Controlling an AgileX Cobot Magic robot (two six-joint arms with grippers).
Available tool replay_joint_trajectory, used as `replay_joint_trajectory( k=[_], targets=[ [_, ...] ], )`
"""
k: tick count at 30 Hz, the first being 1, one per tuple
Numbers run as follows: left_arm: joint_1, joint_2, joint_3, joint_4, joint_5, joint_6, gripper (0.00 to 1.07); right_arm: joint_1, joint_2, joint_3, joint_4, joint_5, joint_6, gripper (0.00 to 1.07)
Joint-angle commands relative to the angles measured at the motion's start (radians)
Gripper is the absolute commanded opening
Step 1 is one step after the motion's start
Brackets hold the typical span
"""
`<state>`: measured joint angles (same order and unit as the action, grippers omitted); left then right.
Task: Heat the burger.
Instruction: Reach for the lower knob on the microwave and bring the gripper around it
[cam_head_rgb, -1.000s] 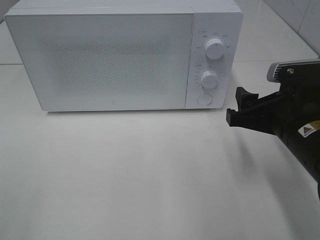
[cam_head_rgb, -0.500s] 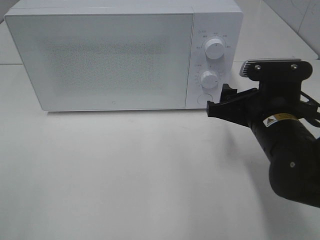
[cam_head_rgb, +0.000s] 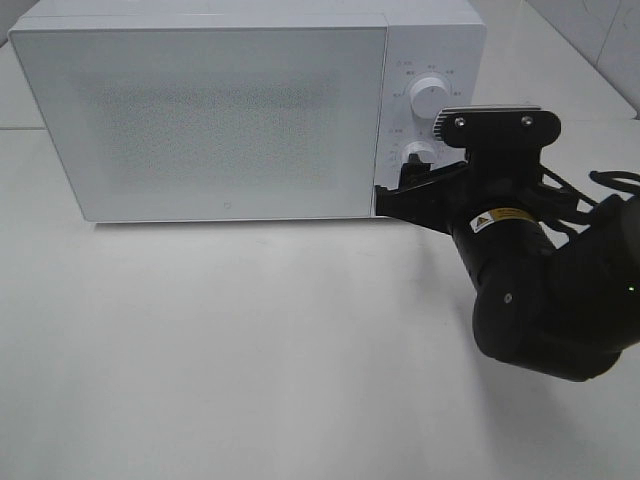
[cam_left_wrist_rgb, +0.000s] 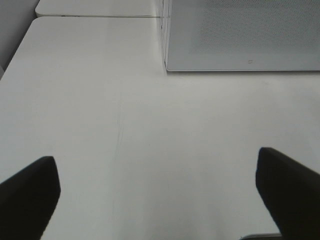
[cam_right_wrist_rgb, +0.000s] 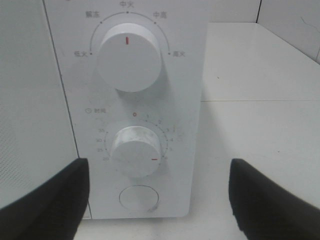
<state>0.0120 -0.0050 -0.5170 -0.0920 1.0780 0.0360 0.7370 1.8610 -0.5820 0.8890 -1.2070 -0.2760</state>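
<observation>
The burger is out of view in every frame. A white microwave (cam_head_rgb: 220, 120) stands at the back of the table with its door (cam_left_wrist_rgb: 240, 35) shut. My right gripper (cam_head_rgb: 395, 188) is open and sits right in front of the lower part of the control panel. In the right wrist view the right gripper (cam_right_wrist_rgb: 160, 200) frames the lower timer knob (cam_right_wrist_rgb: 136, 151) and the round button (cam_right_wrist_rgb: 137, 198), with nothing between its fingers (cam_right_wrist_rgb: 45, 200). The upper power knob (cam_right_wrist_rgb: 129, 56) sits above them. My left gripper (cam_left_wrist_rgb: 160, 195) is open over bare table, in front of the microwave's left corner.
The white tabletop (cam_head_rgb: 250, 350) stretches in front of the microwave. A table seam (cam_left_wrist_rgb: 95, 16) runs behind it at the left. The black right arm (cam_head_rgb: 540, 290) fills the right side of the exterior high view. A tiled wall (cam_head_rgb: 600, 30) rises at the back right.
The right arm has swung left from the table's right edge until its fingertips reach the microwave's control panel. The left gripper and the microwave have not moved.
</observation>
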Motion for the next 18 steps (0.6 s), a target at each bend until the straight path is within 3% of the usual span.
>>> replay_joint_trajectory(
  k=[1,18],
  targets=[
    [0.001,-0.023,0.0,-0.007,-0.006,-0.001,1.0,0.002,0.038,-0.038,-0.05,-0.035,-0.007,0.75],
    [0.001,-0.023,0.0,-0.007,-0.006,-0.001,1.0,-0.044,0.141,-0.144,-0.082,-0.048,-0.002,0.75]
  ],
)
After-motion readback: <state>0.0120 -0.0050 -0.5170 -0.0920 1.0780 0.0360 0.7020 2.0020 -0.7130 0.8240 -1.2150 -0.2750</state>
